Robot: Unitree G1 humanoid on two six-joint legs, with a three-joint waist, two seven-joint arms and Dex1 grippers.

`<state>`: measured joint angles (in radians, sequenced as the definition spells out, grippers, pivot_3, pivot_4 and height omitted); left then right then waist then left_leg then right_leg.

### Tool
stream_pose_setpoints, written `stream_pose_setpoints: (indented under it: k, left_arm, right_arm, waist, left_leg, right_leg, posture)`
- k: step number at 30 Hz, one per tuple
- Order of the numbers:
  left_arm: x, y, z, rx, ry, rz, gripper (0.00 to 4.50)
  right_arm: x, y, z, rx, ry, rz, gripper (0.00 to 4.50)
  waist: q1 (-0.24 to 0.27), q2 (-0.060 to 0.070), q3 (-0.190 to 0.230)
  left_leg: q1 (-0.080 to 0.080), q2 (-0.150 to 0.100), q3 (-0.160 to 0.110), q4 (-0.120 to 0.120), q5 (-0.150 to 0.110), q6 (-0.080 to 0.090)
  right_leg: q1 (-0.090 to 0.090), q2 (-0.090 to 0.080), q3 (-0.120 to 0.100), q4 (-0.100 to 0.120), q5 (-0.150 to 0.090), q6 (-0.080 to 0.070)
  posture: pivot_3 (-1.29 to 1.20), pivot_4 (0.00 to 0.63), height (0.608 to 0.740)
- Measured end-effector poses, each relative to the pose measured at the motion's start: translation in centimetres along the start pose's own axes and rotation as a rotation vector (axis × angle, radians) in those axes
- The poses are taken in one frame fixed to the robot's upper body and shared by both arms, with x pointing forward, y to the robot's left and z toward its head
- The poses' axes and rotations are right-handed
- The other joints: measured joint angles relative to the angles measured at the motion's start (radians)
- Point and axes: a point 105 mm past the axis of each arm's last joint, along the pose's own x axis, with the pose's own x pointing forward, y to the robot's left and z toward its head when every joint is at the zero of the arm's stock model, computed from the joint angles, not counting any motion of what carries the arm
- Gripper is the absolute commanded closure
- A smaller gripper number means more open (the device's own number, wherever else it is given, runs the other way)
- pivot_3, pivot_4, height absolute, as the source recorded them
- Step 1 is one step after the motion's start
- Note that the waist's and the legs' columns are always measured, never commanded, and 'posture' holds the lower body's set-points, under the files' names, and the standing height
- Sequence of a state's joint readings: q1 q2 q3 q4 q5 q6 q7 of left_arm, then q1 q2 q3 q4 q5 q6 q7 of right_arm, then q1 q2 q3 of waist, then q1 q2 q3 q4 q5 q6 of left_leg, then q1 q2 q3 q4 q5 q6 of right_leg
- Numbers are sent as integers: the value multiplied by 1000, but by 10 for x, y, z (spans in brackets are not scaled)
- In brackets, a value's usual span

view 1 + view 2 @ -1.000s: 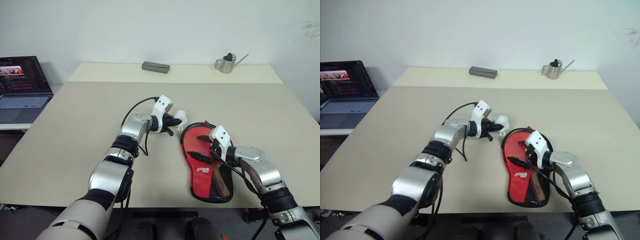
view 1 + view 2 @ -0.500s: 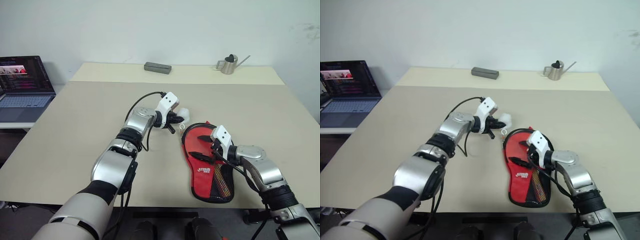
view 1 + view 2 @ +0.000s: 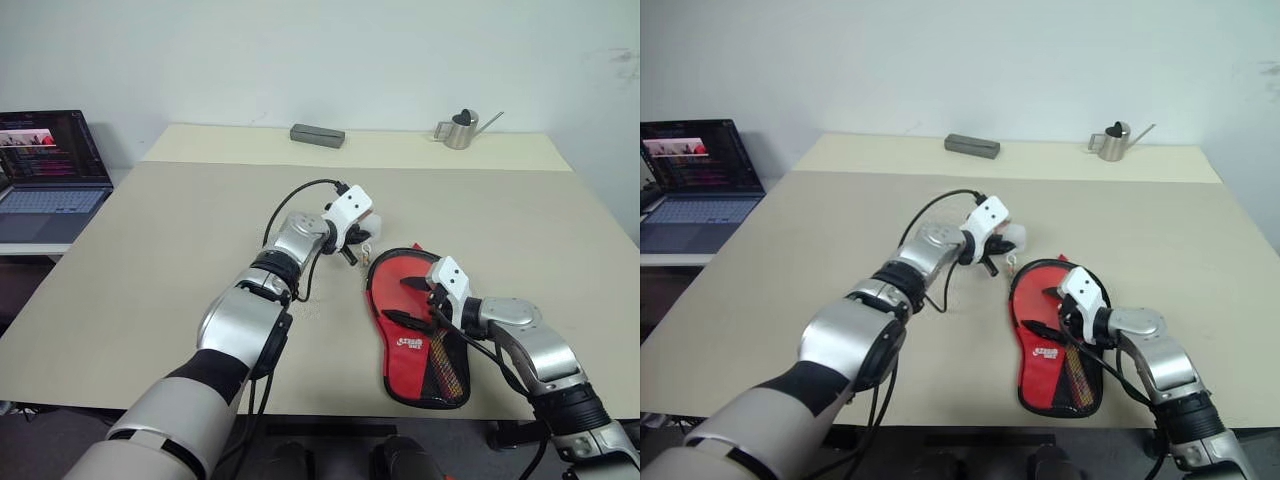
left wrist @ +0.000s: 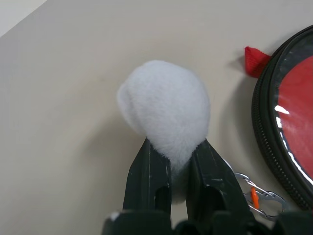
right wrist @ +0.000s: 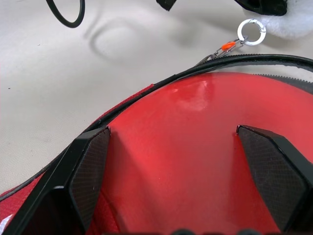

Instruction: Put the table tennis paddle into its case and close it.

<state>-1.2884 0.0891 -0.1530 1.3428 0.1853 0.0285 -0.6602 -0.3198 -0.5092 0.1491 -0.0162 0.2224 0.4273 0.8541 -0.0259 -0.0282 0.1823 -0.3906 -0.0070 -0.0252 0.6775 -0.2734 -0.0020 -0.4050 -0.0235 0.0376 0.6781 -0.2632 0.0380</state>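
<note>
Now, head views: the left pincer (image 3: pixel 362 232), nipping the white pom-pom (image 3: pixel 370 222), has shifted to the right since a second ago.
Case: the case (image 3: pixel 415 330) lies red side up near the table's front edge, unmoved.
Left wrist view: fingers (image 4: pixel 147 171) narrow, pinching the pom-pom's base.
Right wrist view: right pincer (image 5: pixel 178 161) spread wide over the red surface; metal ring (image 5: pixel 251 32) beside the zipper edge.

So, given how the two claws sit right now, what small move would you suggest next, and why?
Probably keep the left claw drawing the white pom-pom on around the case rim. It is shut on the pom-pom, which links by a small clip to the zipper edge; the right claw, open, straddles the red face as if steadying it.
</note>
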Motion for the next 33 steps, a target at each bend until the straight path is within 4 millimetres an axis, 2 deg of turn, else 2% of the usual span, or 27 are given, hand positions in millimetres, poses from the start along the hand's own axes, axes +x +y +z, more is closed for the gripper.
stream_pose_setpoints:
  k: [4,9,19,33]
  left_arm:
    - [6,-7,6,35,-12,5,4401]
    - [14,-15,23,85,-55,27,4401]
    - [19,-17,34,169,-62,88,4401]
    - [26,-27,43,294,-52,105,4402]
  right_arm:
    - [-4,1,-2,12,-1,-20,0]
    - [-10,5,-4,25,0,-50,0]
    - [-17,16,-7,58,1,-66,0]
    - [-12,29,-5,65,0,-75,0]
  waist:
    - [5,0,0]
    - [12,0,0]
    - [19,-1,-1]
    - [16,-1,-1]
  left_leg:
    - [-1,0,0,0,0,0]
    - [-1,0,0,0,-1,-1]
    - [-1,0,0,-1,-1,-1]
    - [0,0,1,0,-1,-1]
  right_leg:
    - [0,0,0,-1,0,0]
    - [0,0,0,-2,-1,1]
    - [0,0,0,-2,-1,1]
    - [0,1,0,0,-1,1]
  posture:
    - [0,150,740]
    - [0,150,740]
    - [0,150,740]
    - [0,150,740]
